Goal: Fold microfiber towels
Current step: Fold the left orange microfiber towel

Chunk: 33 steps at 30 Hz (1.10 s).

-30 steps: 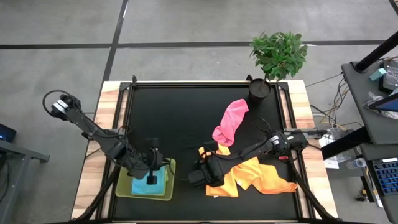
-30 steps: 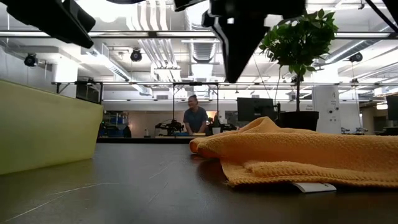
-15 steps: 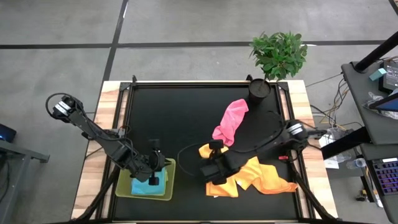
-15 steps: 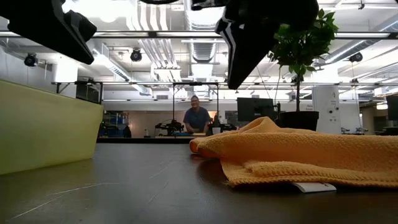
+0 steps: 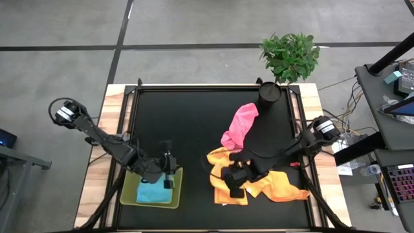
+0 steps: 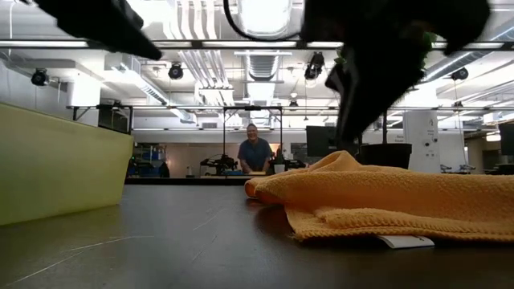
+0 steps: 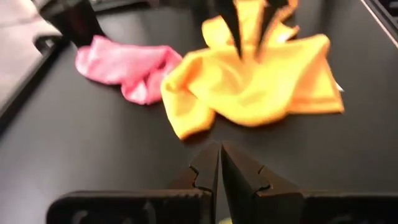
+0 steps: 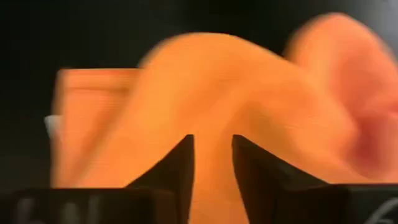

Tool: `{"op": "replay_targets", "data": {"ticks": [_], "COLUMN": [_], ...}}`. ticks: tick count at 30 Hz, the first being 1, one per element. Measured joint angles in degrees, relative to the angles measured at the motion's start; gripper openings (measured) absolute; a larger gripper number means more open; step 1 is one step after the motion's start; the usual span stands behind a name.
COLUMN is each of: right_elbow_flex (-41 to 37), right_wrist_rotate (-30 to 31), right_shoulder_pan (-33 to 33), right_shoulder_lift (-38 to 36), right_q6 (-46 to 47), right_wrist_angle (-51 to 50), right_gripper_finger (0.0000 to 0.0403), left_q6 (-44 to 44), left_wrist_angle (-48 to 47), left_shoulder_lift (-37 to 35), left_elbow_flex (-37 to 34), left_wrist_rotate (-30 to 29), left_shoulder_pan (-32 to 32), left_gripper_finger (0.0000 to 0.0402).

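Black table (image 5: 187, 123): potted plant (image 5: 289, 57) behind pink towel (image 5: 239, 126).

High cam: straight down over the whole worktop (image 5: 194, 116), both arms in shot, plus floor and a potted plant (image 5: 290, 57) at the far edge. Low cam: at worktop level, v. close to the orange towel (image 6: 385, 201), facing across into the room; a person (image 6: 254, 152) stands far back. Left wrist cam: looks past its own jaws across the worktop at the orange towel (image 7: 255, 81) and pink towel (image 7: 127, 65). Right wrist cam: close over orange cloth, which all four views share.
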Motion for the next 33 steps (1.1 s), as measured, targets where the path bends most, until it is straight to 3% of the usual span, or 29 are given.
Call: {"op": "replay_targets", "data": {"ticks": [7,13,17,22,24,27,33], "right_elbow_flex": [-8.2,-12.06,-12.55,-12.2,-11.06,-8.78,-5.69], "right_wrist_rotate": [-1.68,-5.36,-6.64,-9.81,-9.68,-5.46,8.7], "right_shoulder_pan": [2.29,2.27,2.01,1.44,1.56,1.76,0.31], "right_shoulder_lift": [0.56,3.37,5.21,5.73,5.22,2.88,-3.44], "right_q6": [-2.25,0.97,3.59,1.33,-1.73,-6.09,-15.92], "right_wrist_angle": [22.11,33.69,33.98,33.71,32.78,28.82,25.24], "right_gripper_finger": [0.017,0.0189,0.0157,0.0041,0.0021,0.0011,0.0009], "left_q6": [6.03,6.14,5.98,6.0,6.08,8.33,15.88], "left_wrist_angle": [6.97,8.39,10.18,13.83,15.11,16.81,21.5], "left_shoulder_lift": [0.69,0.69,0.91,0.91,0.91,0.91,0.33], "left_elbow_flex": [-0.04,-0.04,-0.04,-0.04,-0.04,-0.04,-0.04], "left_wrist_rotate": [-0.53,-0.55,-0.52,-0.73,-0.75,-0.76,-0.75], "left_shoulder_pan": [3.11,3.84,3.82,3.82,3.82,3.97,4.63], "left_gripper_finger": [0.0006,0.0006,0.0006,0.0006,0.0006,0.0006,0.0012]}}
